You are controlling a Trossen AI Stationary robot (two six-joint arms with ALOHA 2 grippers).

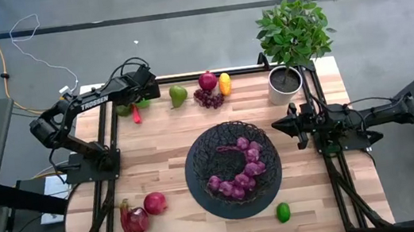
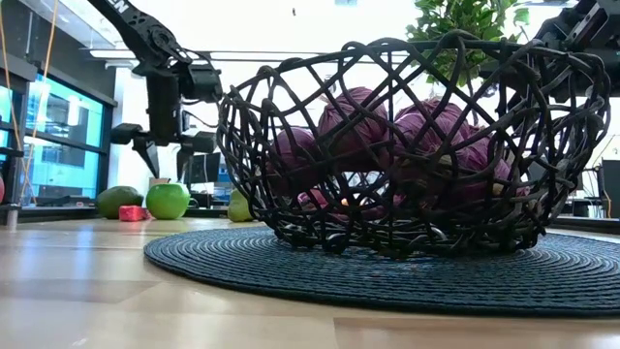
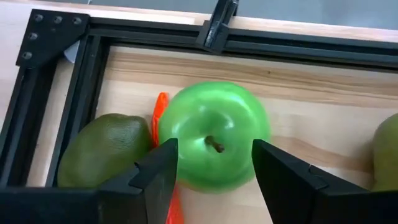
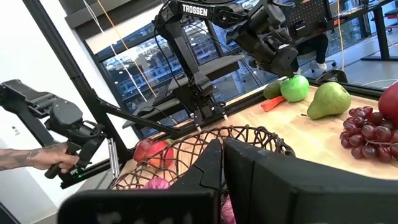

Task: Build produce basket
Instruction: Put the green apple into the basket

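The black wire basket (image 1: 232, 169) stands on a dark round mat mid-table, with purple produce (image 1: 239, 177) inside. A green apple (image 3: 214, 124) lies at the far left corner between an avocado (image 3: 99, 155) and a pear (image 1: 178, 96), beside an orange-red pepper (image 3: 160, 102). My left gripper (image 3: 214, 155) reaches down over this apple, part open. My right gripper (image 1: 276, 125) hovers shut at the basket's right, touching nothing. A red fruit (image 1: 207, 81), grapes (image 1: 208, 97) and a yellow-orange fruit (image 1: 224, 83) lie at the far edge. My left gripper has its two fingers above the green apple, one finger (image 3: 158, 171) on the side (image 3: 183, 149) toward the avocado and the other on the opposite side. The fingers slant down from above. The apple sits upright, stem up, on the table.
A potted plant (image 1: 284, 82) stands at the far right. A red apple (image 1: 154, 203) and a red pepper (image 1: 134, 219) lie near left, a lime (image 1: 283, 212) near right. The black frame rail (image 3: 93, 81) runs close behind the apple. A person's hand (image 4: 37, 158) shows beyond the table.
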